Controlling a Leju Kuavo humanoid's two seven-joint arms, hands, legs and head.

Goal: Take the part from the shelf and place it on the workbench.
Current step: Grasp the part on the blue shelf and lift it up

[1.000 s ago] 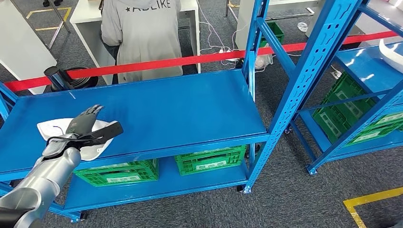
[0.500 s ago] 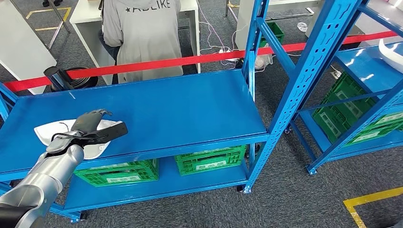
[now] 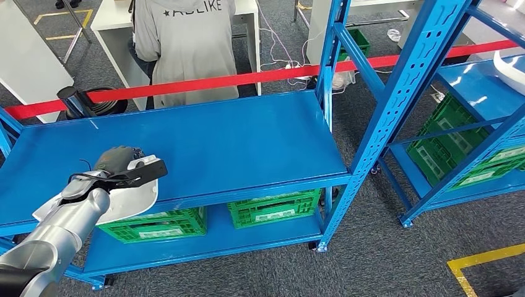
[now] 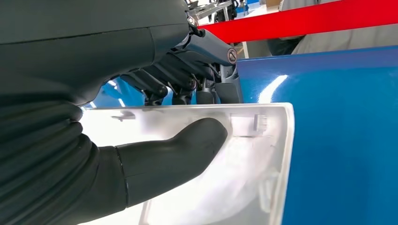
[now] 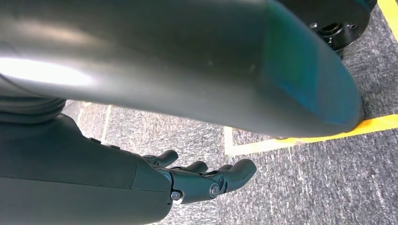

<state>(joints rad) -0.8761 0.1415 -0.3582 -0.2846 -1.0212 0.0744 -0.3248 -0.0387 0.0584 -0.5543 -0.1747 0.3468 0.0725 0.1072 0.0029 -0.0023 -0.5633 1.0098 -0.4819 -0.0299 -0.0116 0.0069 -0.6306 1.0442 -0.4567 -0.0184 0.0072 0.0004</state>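
The left hand (image 3: 117,166) grasps the white part (image 3: 127,198) at the lower left of the head view: in the left wrist view the thumb (image 4: 187,145) presses inside the part's hollow face while the dark fingers (image 4: 180,79) curl over its far edge. The part hangs under and around the hand, tilted, over the front edge of the blue shelf (image 3: 235,142); whether it touches the shelf cannot be told. The right hand (image 5: 197,180) hangs over grey carpet beside a yellow floor line (image 5: 300,138), fingers loosely apart and holding nothing.

One part is in the hand; a second white piece (image 3: 511,71) lies on another blue rack (image 3: 477,93) at the right edge of the frame. Two green crates (image 3: 213,216) sit side by side on the lower level beneath the shelf, and more green crates (image 3: 458,145) stand in the right rack. One red barrier tape (image 3: 247,79) runs across the frame behind the shelf. One person in a grey top (image 3: 186,43) sits at a white table (image 3: 114,15) at the upper left.
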